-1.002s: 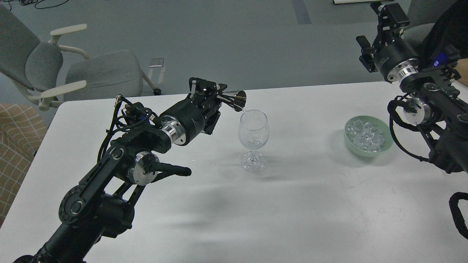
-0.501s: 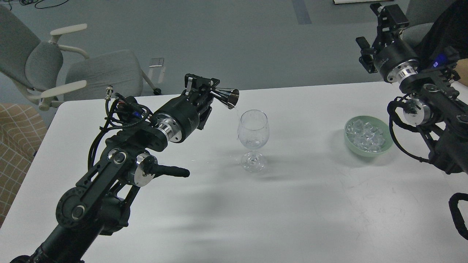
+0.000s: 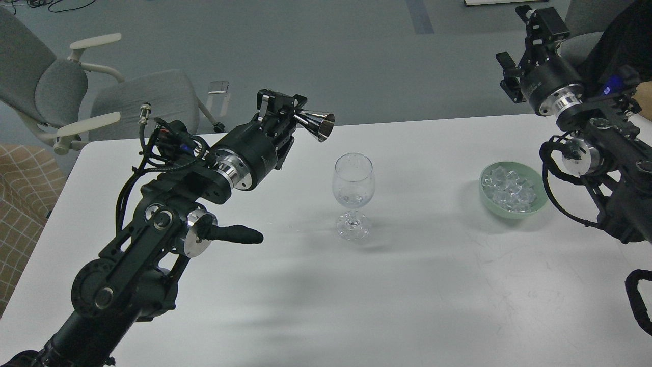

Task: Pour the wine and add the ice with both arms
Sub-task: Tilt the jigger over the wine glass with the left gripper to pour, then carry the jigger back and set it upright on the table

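Note:
A clear wine glass (image 3: 353,192) stands upright mid-table with a little clear liquid and ice in its bowl. My left gripper (image 3: 295,113) is shut on a shiny metal jigger (image 3: 317,124), held on its side up and to the left of the glass, mouth facing right. A pale green bowl (image 3: 539,206) holds several clear ice chunks (image 3: 511,190) to the right. My right gripper (image 3: 527,33) is raised above the table's far right corner, fingers spread and empty.
The white table (image 3: 417,285) carries the glass and bowl. Grey office chairs (image 3: 102,97) stand behind the table's far left edge. A checked orange cloth (image 3: 20,204) lies at the left edge.
My left gripper has drawn the jigger back left and up, away from the glass rim, and tipped it level; pouring has stopped. The right arm has barely moved.

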